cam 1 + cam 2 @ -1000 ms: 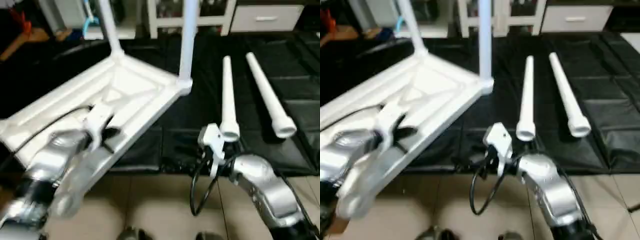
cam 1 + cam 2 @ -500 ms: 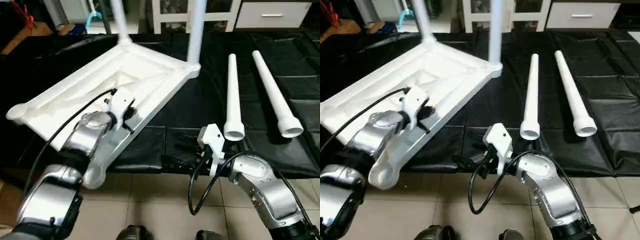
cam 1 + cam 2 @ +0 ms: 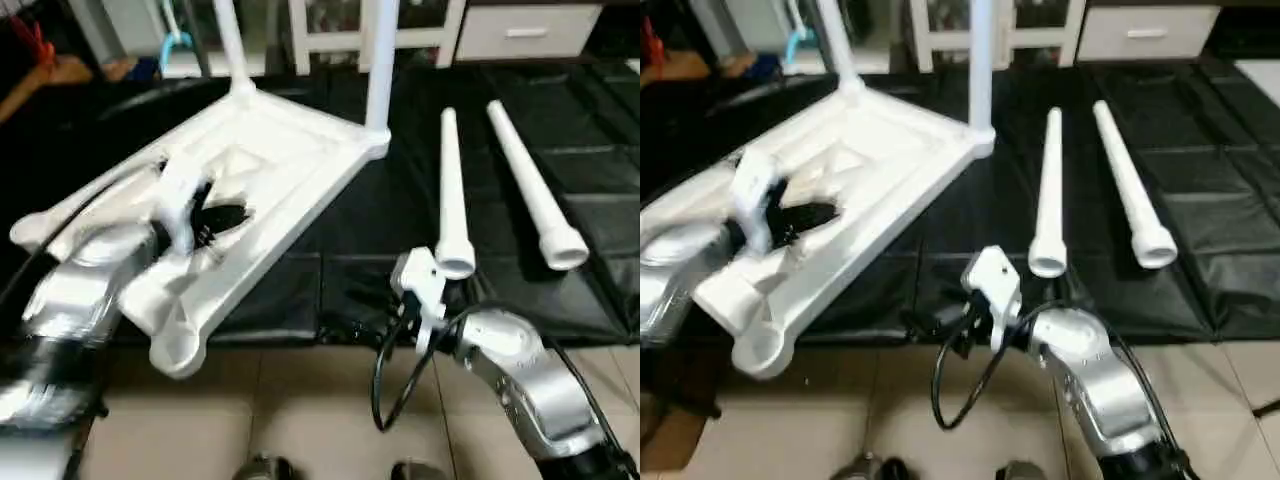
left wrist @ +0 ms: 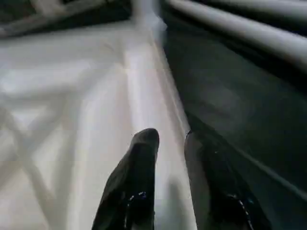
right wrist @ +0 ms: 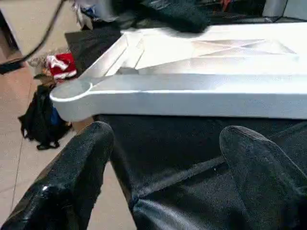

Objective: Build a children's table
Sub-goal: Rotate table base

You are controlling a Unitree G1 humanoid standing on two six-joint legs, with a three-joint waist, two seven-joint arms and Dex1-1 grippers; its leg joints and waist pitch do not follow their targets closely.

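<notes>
The white plastic rectangular tabletop (image 3: 255,170) lies upside down on a raised table covered with a black sheet, its X-ribbed underside facing up. Two white tapered tube legs already stand upright in its far corner sockets (image 3: 378,60). The near corner socket (image 3: 178,350) juts past the sheet's edge over the tan tiled floor (image 3: 300,410) and is empty. Two loose white tapered tube legs (image 3: 450,190) lie side by side on the sheet, well apart from the tabletop, flared ends toward the robot.

The left gripper (image 3: 205,215) hovers over the ribbed underside near the long rim. In the left wrist view its two black fingers (image 4: 139,167) stand slightly parted with the rim wall running between them; whether they press on it cannot be told, and nothing appears grasped. The right gripper (image 5: 163,158) is spread wide and holds nothing, low beside the sheet's edge, with the tabletop's long side ahead of it.

The likely next step is fetching a loose leg. The risks, as a judgement: the left fingers could catch on a rib or the rim while pulling away and drag the tabletop, tipping the two standing legs. The overhanging corner leaves the top poorly supported, so pressing a leg into it could rock the tabletop. The round legs may also roll when nudged.
</notes>
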